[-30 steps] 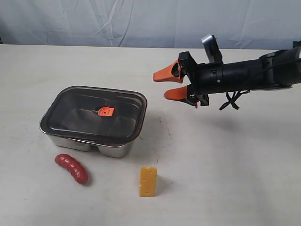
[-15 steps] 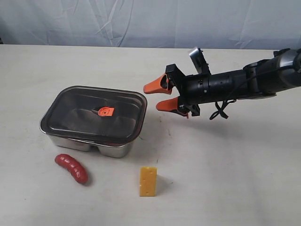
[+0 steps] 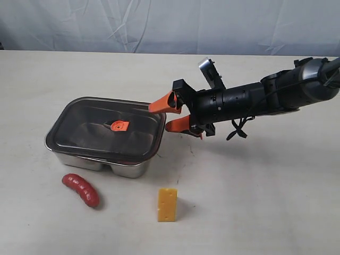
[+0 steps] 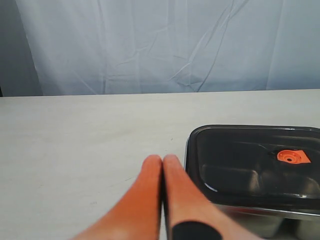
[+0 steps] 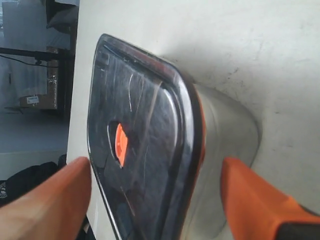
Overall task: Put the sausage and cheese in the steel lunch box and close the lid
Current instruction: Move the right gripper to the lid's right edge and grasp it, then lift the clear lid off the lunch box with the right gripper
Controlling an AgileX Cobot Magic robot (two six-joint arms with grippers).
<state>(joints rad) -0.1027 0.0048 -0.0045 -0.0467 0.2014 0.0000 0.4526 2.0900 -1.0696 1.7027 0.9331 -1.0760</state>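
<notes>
The steel lunch box [image 3: 125,169] stands left of centre with the dark lid [image 3: 90,133] lying on it, an orange valve tab [image 3: 119,126] in the lid's middle. On the table in front of the box lie the red sausage [image 3: 81,189] and, further right, the upright yellow cheese [image 3: 167,204]. My right gripper [image 3: 166,114] is open, turned on its side at the box's right end, one finger above the lid's edge and one beside the steel wall; the lid edge [image 5: 192,145] shows between its fingers [image 5: 50,200]. My left gripper [image 4: 163,161] is shut and empty, held back from the box [image 4: 280,222], well above the table.
A pale wrinkled cloth backdrop [image 3: 159,24] closes off the far edge of the table. My right arm [image 3: 265,98] stretches in from the right, low over the table.
My right gripper has moved left and down, from over the bare table to the right end of the lunch box, staying open. Box, sausage and cheese have not moved.
</notes>
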